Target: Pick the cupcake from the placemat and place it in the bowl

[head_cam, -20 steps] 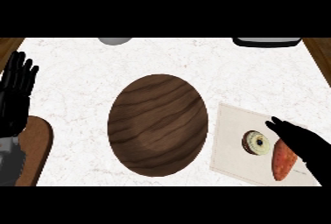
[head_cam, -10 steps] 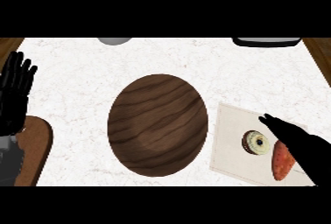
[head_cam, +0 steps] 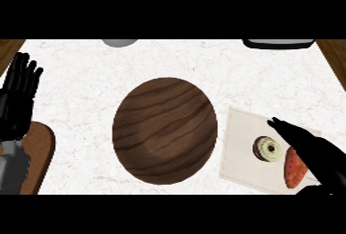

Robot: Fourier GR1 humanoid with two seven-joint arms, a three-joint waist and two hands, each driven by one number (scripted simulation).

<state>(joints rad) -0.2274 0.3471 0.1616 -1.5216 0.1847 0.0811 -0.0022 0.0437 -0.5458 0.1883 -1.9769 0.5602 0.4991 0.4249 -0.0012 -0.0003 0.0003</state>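
Clearly, the cupcake (head_cam: pixel 268 149) is seen just left of the right hand (head_cam: pixel 314 151), whose fingers (head_cam: pixel 281 127) are stretched straight, and nothing is grasped.

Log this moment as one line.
right hand: open, over beige square placemat, beside round cupcake | brown wooden bowl: empty | left hand: open, resting, left edge
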